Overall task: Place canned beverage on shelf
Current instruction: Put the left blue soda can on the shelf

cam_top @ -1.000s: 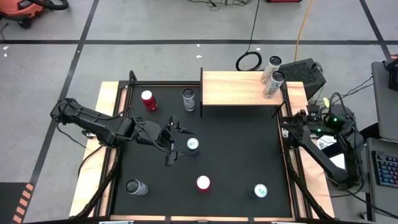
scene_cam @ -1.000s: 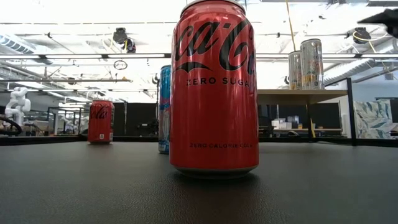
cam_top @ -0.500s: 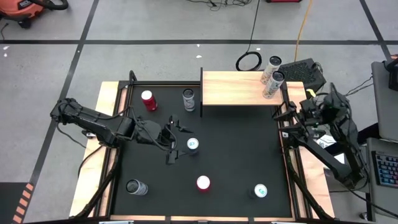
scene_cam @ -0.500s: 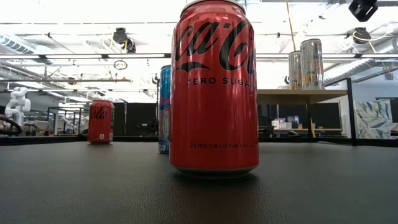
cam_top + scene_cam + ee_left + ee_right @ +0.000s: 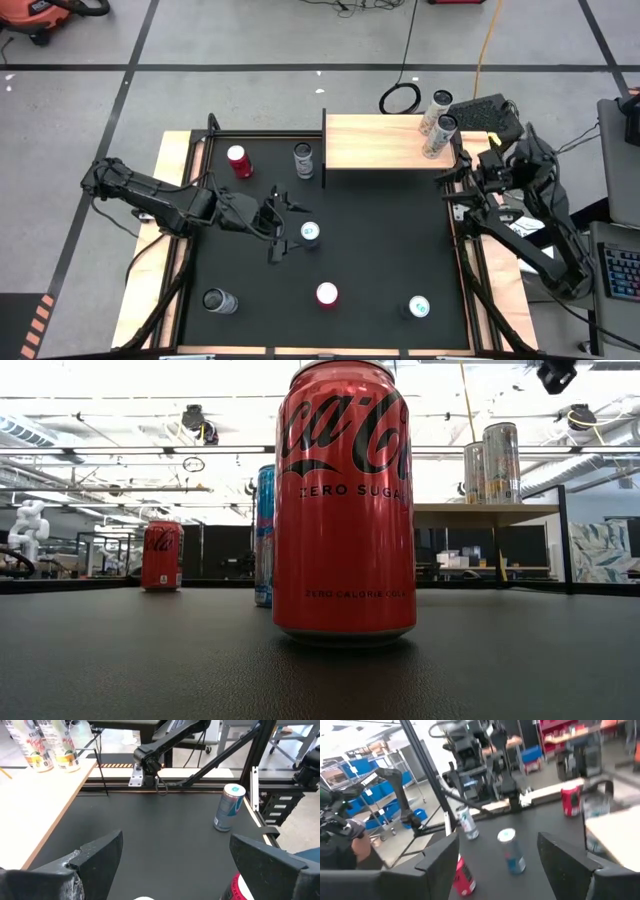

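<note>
The left claw hangs spread wide over the middle of the bench, holding nothing, with a silver-and-blue can standing just beside its fingertips on the side toward the shelf. The right claw is raised at the bench's right edge, just below the shelf's near right corner; its fingers stand apart and empty.

The shelf sits at the far right of the bench, and two tall pale cans already stand at its right end. By my reading the task is partly done: six cans are left on the bench, the nearest to the shelf being a grey can just off its left end.
</note>
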`<state>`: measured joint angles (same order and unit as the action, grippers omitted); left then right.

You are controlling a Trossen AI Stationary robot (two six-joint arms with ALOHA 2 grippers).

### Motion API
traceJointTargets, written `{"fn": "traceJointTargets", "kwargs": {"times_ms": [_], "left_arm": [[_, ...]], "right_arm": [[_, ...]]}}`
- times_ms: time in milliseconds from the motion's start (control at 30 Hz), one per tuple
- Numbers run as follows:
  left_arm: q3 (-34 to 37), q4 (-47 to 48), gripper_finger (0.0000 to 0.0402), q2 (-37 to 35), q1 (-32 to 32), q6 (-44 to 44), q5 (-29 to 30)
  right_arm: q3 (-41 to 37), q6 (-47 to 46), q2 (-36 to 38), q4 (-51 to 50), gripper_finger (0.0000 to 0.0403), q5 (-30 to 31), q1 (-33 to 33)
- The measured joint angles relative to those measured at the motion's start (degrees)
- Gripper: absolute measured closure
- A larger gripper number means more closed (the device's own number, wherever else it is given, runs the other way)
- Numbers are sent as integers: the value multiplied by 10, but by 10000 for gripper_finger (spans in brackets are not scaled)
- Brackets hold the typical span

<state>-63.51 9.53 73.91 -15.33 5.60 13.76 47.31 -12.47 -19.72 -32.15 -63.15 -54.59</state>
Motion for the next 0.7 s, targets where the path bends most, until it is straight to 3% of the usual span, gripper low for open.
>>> {"fn": "traceJointTargets", "kwargs": {"times_ms": [200,533,700], "left_arm": [[0,-2,30,0,0,0,0],[0,0,30,0,0,-34,0],[0,0,30,0,0,-41,0]], "right_arm": [[0,-5,-38,92,150,1,0],[0,12,-99,123,150,2,0],[0,-14,-138,189,150,60,0]]}}
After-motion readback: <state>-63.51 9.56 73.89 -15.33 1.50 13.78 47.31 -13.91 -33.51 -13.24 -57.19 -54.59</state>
